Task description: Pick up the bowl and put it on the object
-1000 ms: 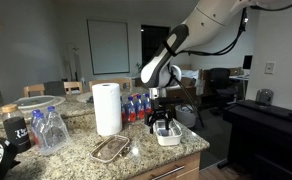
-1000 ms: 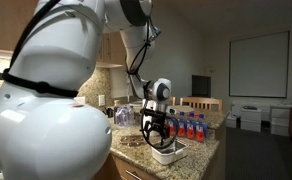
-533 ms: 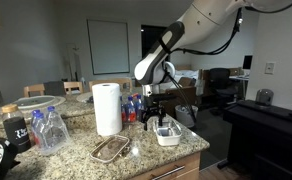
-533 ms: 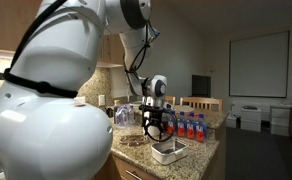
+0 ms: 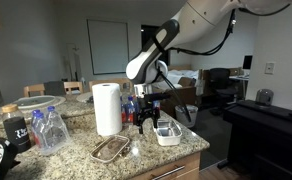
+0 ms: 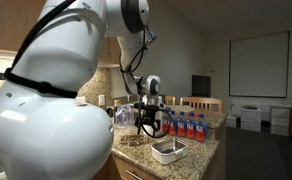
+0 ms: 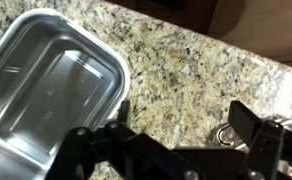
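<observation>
The small white bowl (image 5: 168, 135) sits on the granite counter near its edge, also seen in the other exterior view (image 6: 168, 151). In the wrist view the bowl (image 7: 46, 90) fills the upper left, grey inside and empty. My gripper (image 5: 149, 121) (image 6: 146, 126) hangs open just above the counter beside the bowl, on the side toward the rectangular tray (image 5: 111, 149) with its thin pale rim. In the wrist view my gripper (image 7: 186, 125) has only bare granite between its fingers. A thin wire loop (image 7: 226, 133) shows by the right finger.
A tall white paper towel roll (image 5: 107, 108) stands behind the tray. A row of red-and-blue bottles (image 5: 136, 108) (image 6: 184, 126) lines the back of the counter. Clear plastic containers (image 5: 48, 130), a black mug (image 5: 16, 131) and a lidded pale dish (image 5: 41, 100) stand further along.
My gripper has slid off from above the bowl toward the tray side, staying open. The bowl has stayed where it was on the counter.
</observation>
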### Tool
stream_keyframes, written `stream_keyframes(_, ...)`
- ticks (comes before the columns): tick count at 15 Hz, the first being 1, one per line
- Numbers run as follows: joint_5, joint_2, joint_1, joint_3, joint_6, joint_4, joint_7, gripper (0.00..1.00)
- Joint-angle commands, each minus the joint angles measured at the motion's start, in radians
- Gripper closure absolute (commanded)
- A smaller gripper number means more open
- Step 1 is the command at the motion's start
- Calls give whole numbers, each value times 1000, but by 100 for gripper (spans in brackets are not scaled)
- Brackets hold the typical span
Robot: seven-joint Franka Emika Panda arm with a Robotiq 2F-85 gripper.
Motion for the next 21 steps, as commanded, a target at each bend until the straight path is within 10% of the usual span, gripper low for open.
stream_keyframes(1,35,26,-7,15,-66,9,-31,0)
stream_keyframes(21,43,62,3,-35,-94,22,95,0)
